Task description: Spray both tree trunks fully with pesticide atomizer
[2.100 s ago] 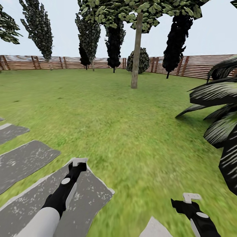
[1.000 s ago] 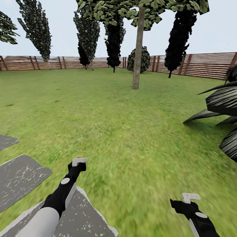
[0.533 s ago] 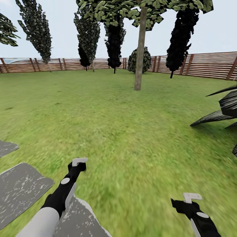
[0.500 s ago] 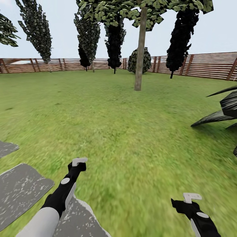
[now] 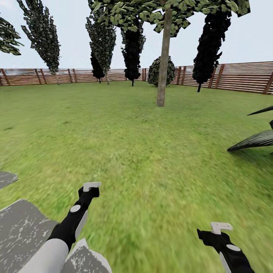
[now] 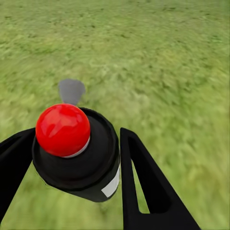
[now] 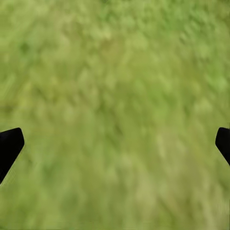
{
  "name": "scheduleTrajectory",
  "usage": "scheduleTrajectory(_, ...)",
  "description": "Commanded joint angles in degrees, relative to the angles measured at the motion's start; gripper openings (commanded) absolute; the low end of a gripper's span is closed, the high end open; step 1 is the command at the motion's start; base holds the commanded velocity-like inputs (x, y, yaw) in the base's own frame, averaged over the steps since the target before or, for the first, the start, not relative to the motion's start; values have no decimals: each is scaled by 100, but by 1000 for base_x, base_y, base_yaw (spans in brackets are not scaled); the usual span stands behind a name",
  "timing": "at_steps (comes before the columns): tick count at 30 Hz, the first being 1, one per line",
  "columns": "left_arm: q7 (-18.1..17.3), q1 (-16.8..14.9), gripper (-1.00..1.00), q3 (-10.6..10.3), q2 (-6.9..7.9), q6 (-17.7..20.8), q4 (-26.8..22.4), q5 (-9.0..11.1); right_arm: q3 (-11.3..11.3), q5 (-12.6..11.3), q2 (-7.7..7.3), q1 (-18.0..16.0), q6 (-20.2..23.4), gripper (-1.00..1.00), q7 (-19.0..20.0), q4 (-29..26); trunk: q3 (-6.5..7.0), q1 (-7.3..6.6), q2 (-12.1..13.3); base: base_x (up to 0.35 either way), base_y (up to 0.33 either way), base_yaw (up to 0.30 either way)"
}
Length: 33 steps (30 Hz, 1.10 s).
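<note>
The pesticide atomizer [image 6: 91, 167], a small black body with a red ball on top, sits between the two black fingers of my left gripper [image 6: 76, 136], which is shut on it. In the head view the left gripper [image 5: 91, 186] hangs low over the grass, and the atomizer cannot be made out there. One tree stands ahead on the lawn, its bare grey-brown tree trunk [image 5: 164, 57] rising to a light green crown. My right gripper [image 5: 220, 227] is open over grass, its fingertips wide apart in the right wrist view [image 7: 118, 139].
Grey paving slabs [image 5: 22, 227] lie at the lower left by my left arm. A dark palm-like plant [image 5: 254, 140] reaches in from the right. The brown slat fence [image 5: 235, 76] rings the lawn, with dark cypress-like trees [image 5: 132, 45] and a round bush [image 5: 156, 72] along it.
The whole view has advanced over the lawn: the slabs slid down and out, the palm-like plant drifted off to the right, the trunk looks slightly nearer. Both arms keep their pose.
</note>
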Motion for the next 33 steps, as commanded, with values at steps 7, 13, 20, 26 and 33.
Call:
scheduleTrajectory(7,1,0,-100,0,0,0,-3,-1,0,-16,0,0,0,100,0,1,8,0,0,322,42,-5)
scheduleTrajectory(13,1,0,-100,0,0,0,-4,-1,7,22,6,0,0,100,0,1,40,0,0,323,3,-42)
scheduleTrajectory(20,-1,0,-100,0,0,0,-1,-1,26,28,29,0,0,100,0,6,43,0,0,324,0,-3)
scheduleTrajectory(26,-2,0,-100,-1,0,0,0,-1,51,33,60,0,0,100,-24,61,43,0,0,323,0,0)
scheduleTrajectory(33,1,0,-100,0,0,0,0,-1,39,37,61,0,-2,100,-26,121,43,0,0,324,0,0)
